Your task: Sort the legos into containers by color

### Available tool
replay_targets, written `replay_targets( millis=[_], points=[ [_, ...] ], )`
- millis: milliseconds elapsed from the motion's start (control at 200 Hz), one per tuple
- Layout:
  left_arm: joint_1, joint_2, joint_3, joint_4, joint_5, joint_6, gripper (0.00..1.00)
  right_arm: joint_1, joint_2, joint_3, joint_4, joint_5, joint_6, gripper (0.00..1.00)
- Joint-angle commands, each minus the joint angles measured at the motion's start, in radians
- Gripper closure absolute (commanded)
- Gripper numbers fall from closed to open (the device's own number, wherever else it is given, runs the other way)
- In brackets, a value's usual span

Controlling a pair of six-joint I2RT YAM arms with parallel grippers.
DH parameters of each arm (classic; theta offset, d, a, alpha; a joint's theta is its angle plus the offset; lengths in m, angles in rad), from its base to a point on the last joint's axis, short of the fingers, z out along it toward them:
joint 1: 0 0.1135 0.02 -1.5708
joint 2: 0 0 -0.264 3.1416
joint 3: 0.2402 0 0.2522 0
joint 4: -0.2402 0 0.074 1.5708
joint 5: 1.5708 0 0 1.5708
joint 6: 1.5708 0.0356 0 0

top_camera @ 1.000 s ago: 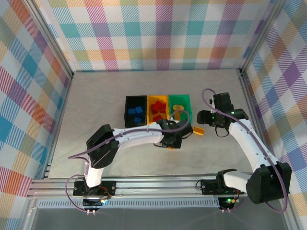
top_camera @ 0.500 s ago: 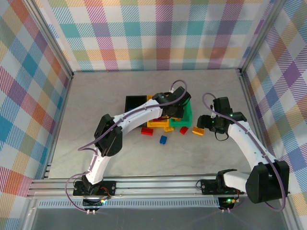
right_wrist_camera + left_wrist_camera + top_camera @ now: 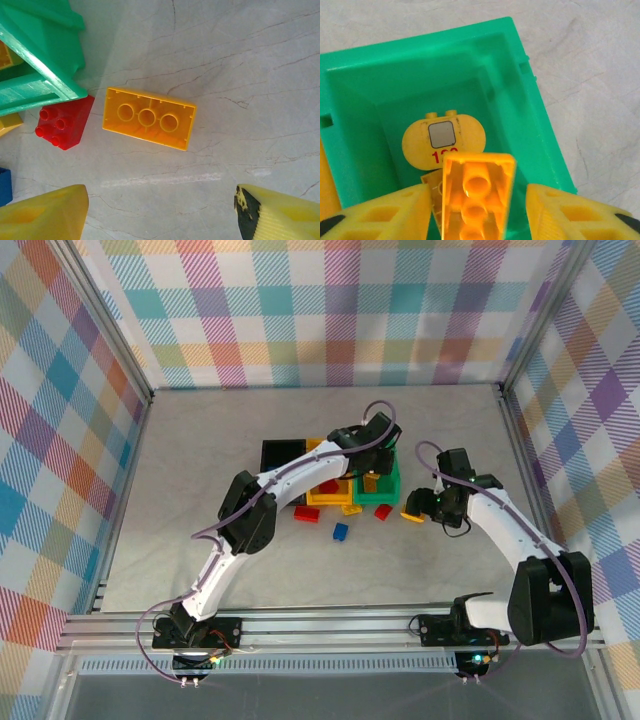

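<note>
My left gripper (image 3: 374, 462) hangs over the green bin (image 3: 391, 492), one of the containers. Its jaws stand open, and a yellow-orange lego (image 3: 477, 197), hollow side showing and blurred, sits loose between the fingers (image 3: 385, 210) with gaps on both sides. A yellow oval piece (image 3: 443, 137) lies on the floor of the green bin (image 3: 530, 130). My right gripper (image 3: 160, 215) is open above the table, just short of an upside-down yellow-orange lego (image 3: 149, 118) that lies right of the bin; from above, that gripper (image 3: 428, 506) sits beside this lego (image 3: 411, 516).
The black bin (image 3: 274, 452) and the yellow-orange bin (image 3: 322, 500) stand left of the green one, partly under the left arm. Loose on the table in front are red legos (image 3: 383, 512) (image 3: 306, 513), a blue one (image 3: 340, 532) and a yellow one (image 3: 351, 509).
The left arm swung from the table in front of the bins to over the green bin, carrying the yellow-orange lego. The right gripper dropped slightly toward the yellow-orange lego on the table.
</note>
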Motion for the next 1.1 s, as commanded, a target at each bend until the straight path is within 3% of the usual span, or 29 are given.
replay_targets(
  millis=[0,345,680,1095],
  points=[
    [0.02,-0.007,0.033,0.006,0.01,0.013,0.37,-0.007,0.004,-0.001,0.026,-0.029,0.008,0.2],
    [0.025,-0.264,-0.217,0.062,-0.018,0.014,0.35,-0.046,0.09,0.05,0.127,-0.148,-0.071,0.06],
    [0.024,-0.544,-0.486,0.087,-0.067,-0.011,0.35,-0.078,0.195,0.072,0.188,-0.25,-0.112,0.03],
    [0.023,-0.642,-0.587,0.074,-0.104,-0.028,0.34,-0.088,0.305,0.099,0.24,-0.361,-0.166,0.02]
  ],
)
